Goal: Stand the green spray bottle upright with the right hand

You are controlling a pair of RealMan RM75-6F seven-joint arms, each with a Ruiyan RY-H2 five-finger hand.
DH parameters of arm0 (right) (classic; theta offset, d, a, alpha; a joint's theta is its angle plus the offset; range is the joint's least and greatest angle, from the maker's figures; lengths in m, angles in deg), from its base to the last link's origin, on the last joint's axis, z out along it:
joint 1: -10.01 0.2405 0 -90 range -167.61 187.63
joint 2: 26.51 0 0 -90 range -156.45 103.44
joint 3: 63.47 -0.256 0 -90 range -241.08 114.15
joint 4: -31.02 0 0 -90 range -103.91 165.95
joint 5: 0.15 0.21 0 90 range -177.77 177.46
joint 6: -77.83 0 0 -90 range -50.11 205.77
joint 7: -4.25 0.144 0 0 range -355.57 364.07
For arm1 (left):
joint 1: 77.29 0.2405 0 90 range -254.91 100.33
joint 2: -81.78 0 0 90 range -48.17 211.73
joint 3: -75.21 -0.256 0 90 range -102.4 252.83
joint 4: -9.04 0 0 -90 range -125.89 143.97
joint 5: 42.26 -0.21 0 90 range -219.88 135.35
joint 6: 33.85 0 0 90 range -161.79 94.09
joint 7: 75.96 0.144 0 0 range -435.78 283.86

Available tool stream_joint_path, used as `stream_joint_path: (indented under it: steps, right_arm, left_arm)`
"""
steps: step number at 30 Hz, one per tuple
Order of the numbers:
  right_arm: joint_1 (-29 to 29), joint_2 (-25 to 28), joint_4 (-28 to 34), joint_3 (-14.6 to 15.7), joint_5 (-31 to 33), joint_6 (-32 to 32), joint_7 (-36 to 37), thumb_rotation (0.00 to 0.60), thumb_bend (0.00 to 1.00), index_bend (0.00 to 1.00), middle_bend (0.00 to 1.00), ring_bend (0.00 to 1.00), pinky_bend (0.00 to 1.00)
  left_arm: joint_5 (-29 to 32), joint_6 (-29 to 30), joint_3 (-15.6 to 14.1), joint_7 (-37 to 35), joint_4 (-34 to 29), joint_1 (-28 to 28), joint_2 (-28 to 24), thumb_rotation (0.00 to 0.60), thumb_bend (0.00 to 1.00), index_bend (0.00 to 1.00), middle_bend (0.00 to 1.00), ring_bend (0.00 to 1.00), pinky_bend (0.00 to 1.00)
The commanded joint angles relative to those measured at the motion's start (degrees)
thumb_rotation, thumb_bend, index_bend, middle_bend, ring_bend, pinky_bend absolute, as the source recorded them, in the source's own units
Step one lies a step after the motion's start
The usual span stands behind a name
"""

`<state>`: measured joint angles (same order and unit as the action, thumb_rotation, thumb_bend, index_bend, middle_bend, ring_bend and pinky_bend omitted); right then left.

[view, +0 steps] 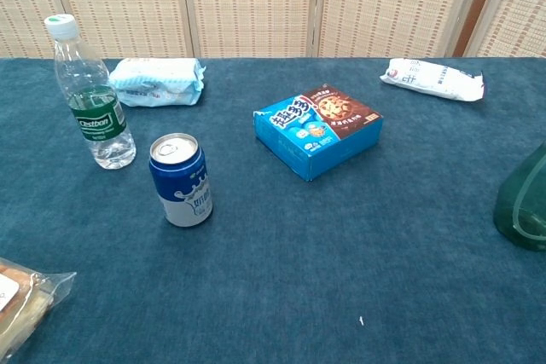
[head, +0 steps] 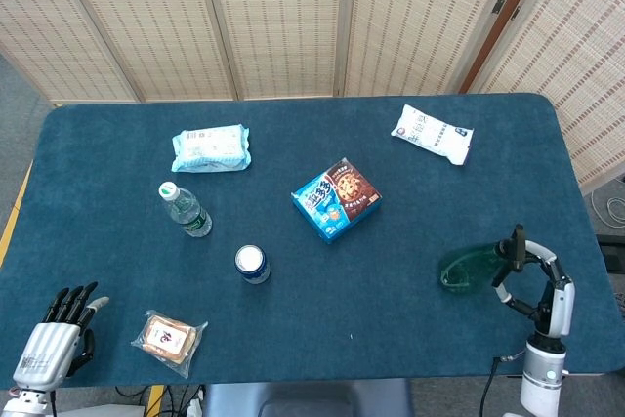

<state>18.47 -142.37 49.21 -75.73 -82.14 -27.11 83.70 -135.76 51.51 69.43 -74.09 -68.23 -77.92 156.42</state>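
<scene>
Head view: our right hand (head: pixel 532 275) grips the green spray bottle (head: pixel 469 268), tilted near the table's right edge (head: pixel 584 241). Our left hand (head: pixel 54 334) rests open. A loose grip could let it topple.

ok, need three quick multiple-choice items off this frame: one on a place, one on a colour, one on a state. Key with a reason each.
1. Where is the green spray bottle?
A. near the table's right edge
B. beside the water bottle
C. by the far left corner

2. What colour is the drink can?
A. red
B. blue and white
C. yellow

3. What is the left hand doing?
A. gripping the can
B. holding nothing
C. pressing the cookie box

Key:
1 A, it lies by the right hand.
2 B, blue body with white lower band.
3 B, it sits at the near left corner, off everything.
</scene>
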Motion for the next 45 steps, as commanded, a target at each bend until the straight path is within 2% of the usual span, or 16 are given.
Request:
stream_joint_path:
  steps: [1, 8, 14, 22, 26, 35, 40, 45]
  right_arm:
    - [-0.31, 0.4, -0.13, 0.23, -0.1, 0.28, -0.04, 0.6, 0.1, 0.33, 0.44, 0.38, 0.51]
    - [-1.41, 2.51, -0.03, 0.79, -0.42, 0.18, -1.98, 0.6, 0.1, 0.33, 0.44, 0.38, 0.51]
    - [-2.71, 6.15, 0.03, 2.09, -1.33, 0.5, -7.06, 0.6, 0.1, 0.33, 0.44, 0.38, 0.51]
    - [-5.0, 12.73, -0.11, 5.98, -3.96, 3.81, -17.19, 0.6, 0.11, 0.33, 0.41, 0.36, 0.47]
    - [-6.26, 16.43, 1.07, 7.73, -4.95, 5.97, -22.75, 0.6, 0.11, 0.33, 0.38, 0.33, 0.41]
    - [-8.06, 26.04, 9.82, 9.83, -5.94, 9.23, -31.75, 0.6, 0.11, 0.32, 0.32, 0.26, 0.32]
    - [-8.49, 31.57, 16.02, 10.23, -5.63, 11.79, -36.33, 0.6, 0.11, 0.32, 0.31, 0.25, 0.31]
    - [-8.39, 35.28, 19.39, 10.57, -5.3, 14.66, -39.85, 0.6, 0.11, 0.31, 0.31, 0.25, 0.31]
  left_arm:
    - [-0.1, -0.04, 0.06, 0.27, -0.25, -0.14, -0.13, 0.6, 0.74, 0.18, 0.07, 0.07, 0.0]
    - [-0.9, -0.17, 0.16, 1.88, -1.92, -0.81, -0.67, 0.6, 0.74, 0.18, 0.07, 0.07, 0.0]
    - [-1.32, -0.21, 0.28, 4.0, -4.19, -1.24, -1.79, 0.6, 0.74, 0.18, 0.07, 0.07, 0.0]
    - [0.26, -1.96, 1.63, 4.58, -6.88, -2.69, -3.75, 0.6, 0.74, 0.18, 0.07, 0.07, 0.0]
    - [1.83, -4.01, 2.68, 4.28, -7.7, -4.02, -4.43, 0.6, 0.74, 0.18, 0.07, 0.07, 0.0]
    - [6.57, -8.89, 5.79, 3.95, -8.41, -7.37, -4.95, 0.6, 0.74, 0.18, 0.07, 0.07, 0.0]
    - [8.59, -10.49, 7.68, 1.84, -8.26, -9.07, -4.72, 0.6, 0.74, 0.18, 0.07, 0.07, 0.0]
    - [10.16, -12.68, 8.86, 1.69, -8.57, -10.89, -5.32, 0.6, 0.74, 0.18, 0.07, 0.07, 0.0]
